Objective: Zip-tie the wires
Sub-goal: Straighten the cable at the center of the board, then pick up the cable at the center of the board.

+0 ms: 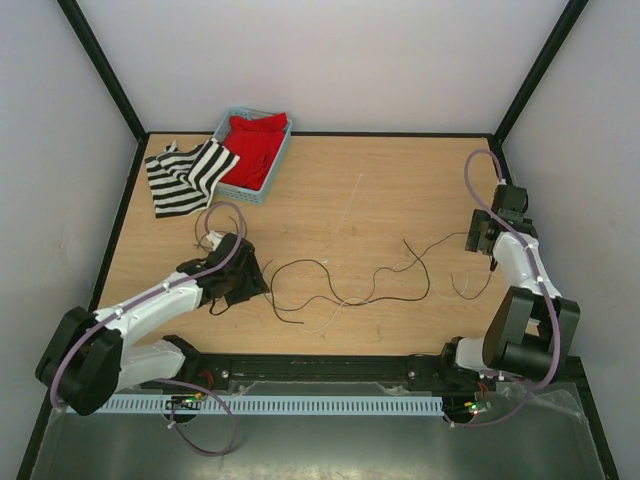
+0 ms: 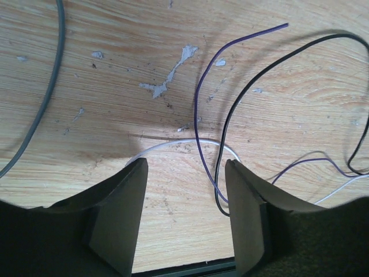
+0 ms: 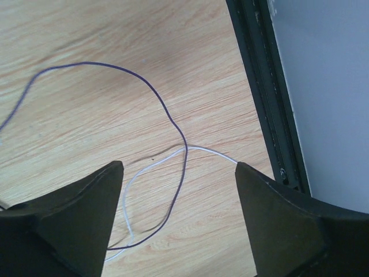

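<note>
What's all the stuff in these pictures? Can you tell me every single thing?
wires: several thin strands, black, purple and white, lying loose across the middle of the table
table: one, light wood, under everything
basket: one, light blue, back left of the table
red cloth: one, red, inside the basket
striped cloth: one, black and white, on the table just left of the basket
left arm: one, white and black, near left
right arm: one, white and black, right edge
left fingers: two, dark, open over the wires
right fingers: two, dark, open over the wires
</note>
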`<state>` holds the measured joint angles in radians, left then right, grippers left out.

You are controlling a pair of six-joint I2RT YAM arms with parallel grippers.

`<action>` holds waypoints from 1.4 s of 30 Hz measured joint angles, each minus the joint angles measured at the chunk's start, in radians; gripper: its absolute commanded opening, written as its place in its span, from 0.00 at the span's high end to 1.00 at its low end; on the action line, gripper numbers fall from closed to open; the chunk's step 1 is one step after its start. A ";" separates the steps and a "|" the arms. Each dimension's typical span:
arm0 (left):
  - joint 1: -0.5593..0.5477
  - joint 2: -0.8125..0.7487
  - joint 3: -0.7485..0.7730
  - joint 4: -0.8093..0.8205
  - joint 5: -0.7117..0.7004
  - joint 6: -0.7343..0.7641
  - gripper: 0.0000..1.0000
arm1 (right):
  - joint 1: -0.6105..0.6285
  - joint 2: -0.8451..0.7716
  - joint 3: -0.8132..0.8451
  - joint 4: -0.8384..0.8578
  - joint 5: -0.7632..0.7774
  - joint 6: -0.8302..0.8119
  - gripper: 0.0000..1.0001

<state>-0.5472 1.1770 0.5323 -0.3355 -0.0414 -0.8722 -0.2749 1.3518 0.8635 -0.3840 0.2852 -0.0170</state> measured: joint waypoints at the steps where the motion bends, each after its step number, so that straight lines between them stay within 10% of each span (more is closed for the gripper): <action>1: 0.001 -0.016 -0.002 -0.003 -0.004 0.002 0.36 | 0.000 -0.016 0.003 -0.006 -0.011 -0.002 0.05; 19: 0.254 -0.180 0.152 -0.094 -0.002 0.214 0.17 | 0.068 -0.267 -0.026 0.105 -0.517 0.182 0.00; 31: 0.527 0.154 0.449 -0.095 0.158 0.391 0.23 | 0.138 -0.288 -0.062 0.172 -0.613 0.234 0.01; 42: 0.519 0.444 0.503 -0.095 0.163 0.374 0.36 | 0.139 -0.306 -0.087 0.192 -0.644 0.241 0.00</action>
<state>-0.0280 1.6215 1.0351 -0.4305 0.1219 -0.4980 -0.1360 1.0458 0.7761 -0.1925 -0.3592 0.2245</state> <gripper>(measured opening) 0.675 0.994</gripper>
